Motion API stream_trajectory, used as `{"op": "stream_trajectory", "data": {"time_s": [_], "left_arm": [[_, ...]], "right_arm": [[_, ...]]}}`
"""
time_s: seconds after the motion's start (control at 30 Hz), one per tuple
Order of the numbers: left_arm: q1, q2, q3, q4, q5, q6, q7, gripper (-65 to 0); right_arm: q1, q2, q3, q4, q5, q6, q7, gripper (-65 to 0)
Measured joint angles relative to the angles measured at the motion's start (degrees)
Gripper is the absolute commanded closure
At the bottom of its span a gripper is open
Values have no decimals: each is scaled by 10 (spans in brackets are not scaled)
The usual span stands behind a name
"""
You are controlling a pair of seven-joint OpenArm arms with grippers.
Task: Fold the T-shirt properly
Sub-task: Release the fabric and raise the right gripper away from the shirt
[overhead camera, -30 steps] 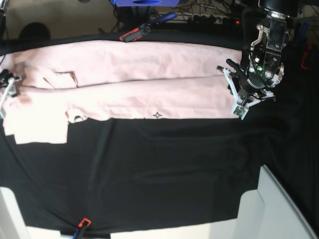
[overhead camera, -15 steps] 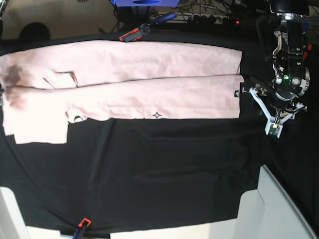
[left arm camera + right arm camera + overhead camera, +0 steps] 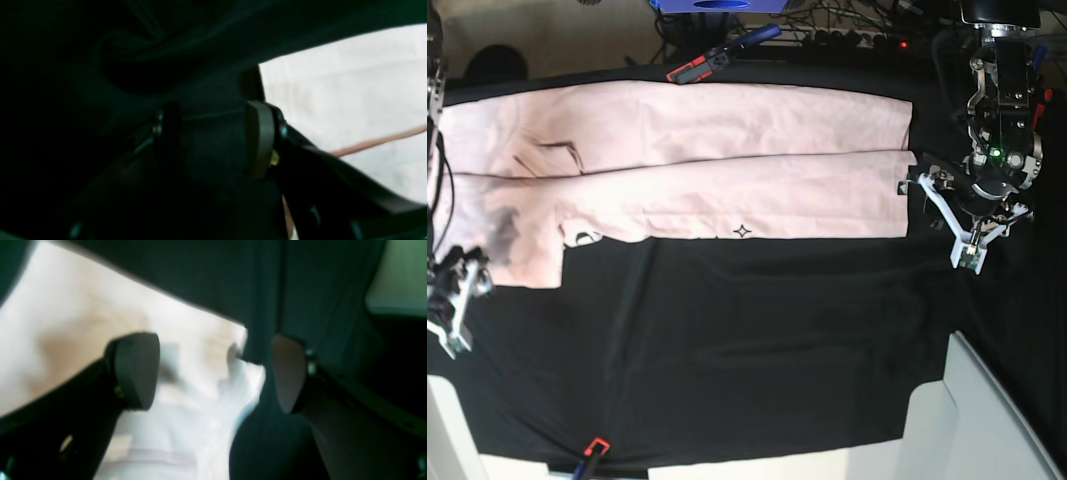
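Over the last second both grippers had let go of the T-shirt and pulled off its ends. The left gripper had slid from the hem edge out to 3 o'clock of the cloth, jaws released and empty over the black table cloth. The right gripper had dropped to 8 o'clock of the shirt, near the sleeve, spread wide and holding nothing. That suggested 1 lengthwise fold was finished and a crosswise fold remained. The shirt lay as a long band across the far part of the table, from 9 to 3 o'clock. Counted: 1 T-shirt, 2 grippers, 1 table cloth, 2 clamps visible.
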Motion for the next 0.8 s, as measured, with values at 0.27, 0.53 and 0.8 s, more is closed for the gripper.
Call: {"op": "stream_trajectory", "data": {"time_s": [0.27,0.53,0.8], "left_arm": [[-2,2,0,0,0,0,0,-304],[-7,2,-1,0,0,0,0,-304],[-6,2,-1,-2,0,0,0,-304]], "right_arm": [[65,-8,-63,-162,-5,-7,54,-486],[66,-54,-95,-163,0,-1,67,-486],[63,-65,-95,-163,-1,-6,65,-486]]}}
